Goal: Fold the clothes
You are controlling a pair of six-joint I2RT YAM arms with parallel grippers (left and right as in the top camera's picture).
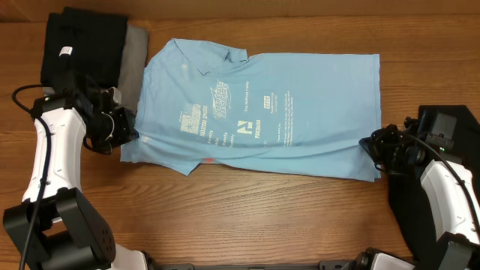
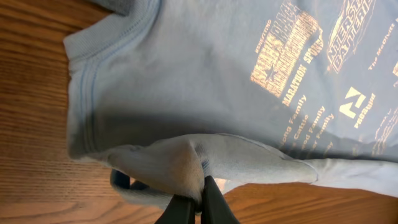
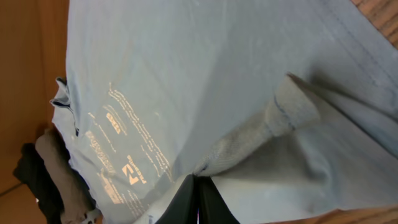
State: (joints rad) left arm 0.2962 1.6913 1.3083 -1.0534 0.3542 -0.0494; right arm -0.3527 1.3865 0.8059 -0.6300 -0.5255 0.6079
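My left claw (image 1: pixel 129 136) and right claw (image 1: pixel 373 148) each clench a near corner of the light sky-blue printed fabric T-shirt (image 1: pixel 300 105) spread on the wooden surface (image 1: pixel 247 217); I judge a fold is starting, needing an even lift across.

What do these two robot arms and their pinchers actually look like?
Both have smooth white shells between chunky black joints. A thin black cable loops along the left arm. The left gripper and right gripper are black, with slim tapered fingers.
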